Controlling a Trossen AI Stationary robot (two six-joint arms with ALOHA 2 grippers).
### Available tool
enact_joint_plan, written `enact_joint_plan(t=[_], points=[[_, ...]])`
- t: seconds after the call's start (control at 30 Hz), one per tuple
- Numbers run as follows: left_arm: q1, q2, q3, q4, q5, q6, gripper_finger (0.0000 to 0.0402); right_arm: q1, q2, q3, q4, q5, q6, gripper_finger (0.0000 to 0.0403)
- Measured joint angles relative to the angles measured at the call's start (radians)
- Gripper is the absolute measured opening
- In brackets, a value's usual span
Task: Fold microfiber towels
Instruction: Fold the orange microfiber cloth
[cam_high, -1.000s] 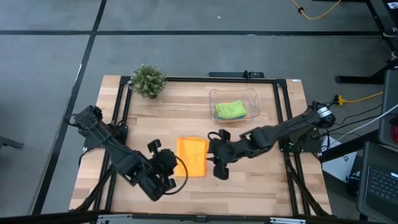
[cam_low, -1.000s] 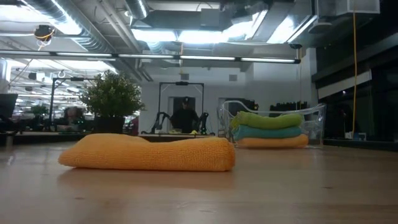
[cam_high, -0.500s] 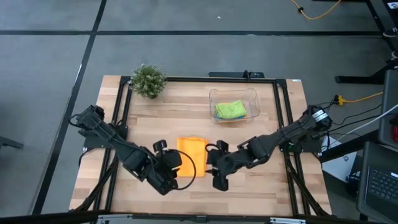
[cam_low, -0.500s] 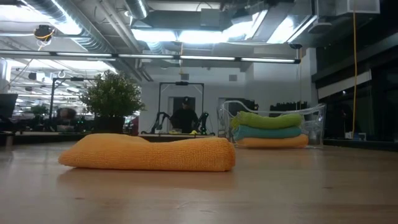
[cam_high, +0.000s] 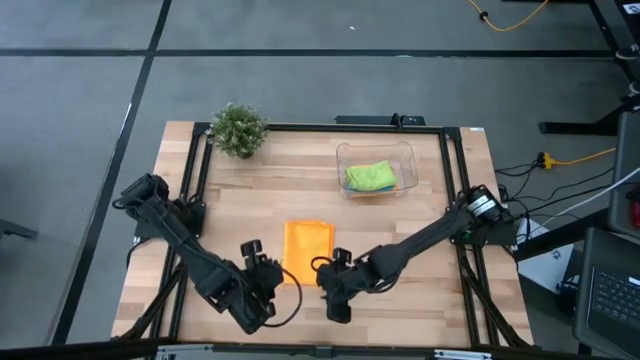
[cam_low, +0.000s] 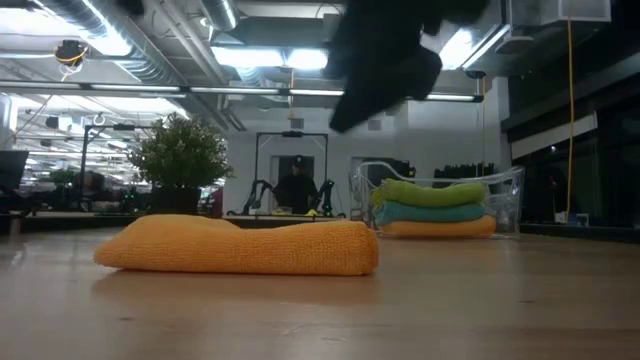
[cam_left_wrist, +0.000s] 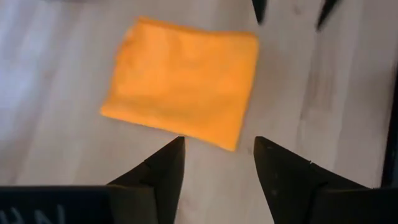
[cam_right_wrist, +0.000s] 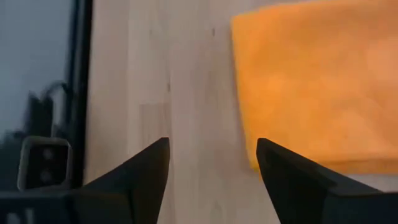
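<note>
One orange towel (cam_high: 308, 251) lies folded flat on the counter (cam_high: 420, 300), near its front middle, long axis running front to back. Both tools sit at its near corners and touch nothing: the left tool (cam_high: 262, 272) just off the front-left corner, the right tool (cam_high: 326, 274) just off the front-right, each with fingers spread and nothing between them. The towel lies ahead of both, between them, about equally near to each. Three more folded towels rest stacked in the clear tub (cam_high: 404, 153) at the back right: lime green (cam_low: 432, 193) on top, teal (cam_low: 430, 212) under it, orange (cam_low: 438, 228) at the bottom. That makes four towels, two arms, one tub, and one potted plant (cam_high: 238, 129) at the back left. Folding the towel once more, its near edge over to the far side, looks the likely next job.
</note>
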Motion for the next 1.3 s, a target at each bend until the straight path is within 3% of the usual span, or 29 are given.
enact_joint_plan(t=[0.23, 0.37, 0.6, 0.8, 1.0, 1.3], points=[[-0.018, 0.000, -0.212, 0.463, 0.027, 0.137, 0.0184, 0.022, 0.012, -0.001, 0.004, 0.007, -0.111, 0.0244], [0.010, 0.000, -0.309, 0.626, 0.087, 0.174, 0.0184, 0.022, 0.012, -0.001, 0.001, 0.009, -0.116, 0.0244], [0.082, 0.000, -0.435, 0.681, 0.189, 0.174, 0.0184, 0.022, 0.012, -0.001, -0.005, 0.013, -0.113, 0.0244], [0.106, 0.001, -0.464, 0.682, 0.176, 0.227, 0.0184, 0.027, 0.033, 0.000, 0.004, 0.164, -0.172, 0.0244], [0.107, 0.049, -0.463, 0.743, 0.185, 0.287, 0.0184, 0.029, 0.087, 0.001, 0.068, 0.160, -0.275, 0.0244], [0.133, 0.101, -0.464, 0.752, 0.161, 0.301, 0.0184, 0.028, 0.184, 0.000, 0.049, 0.186, -0.217, 0.0244]])
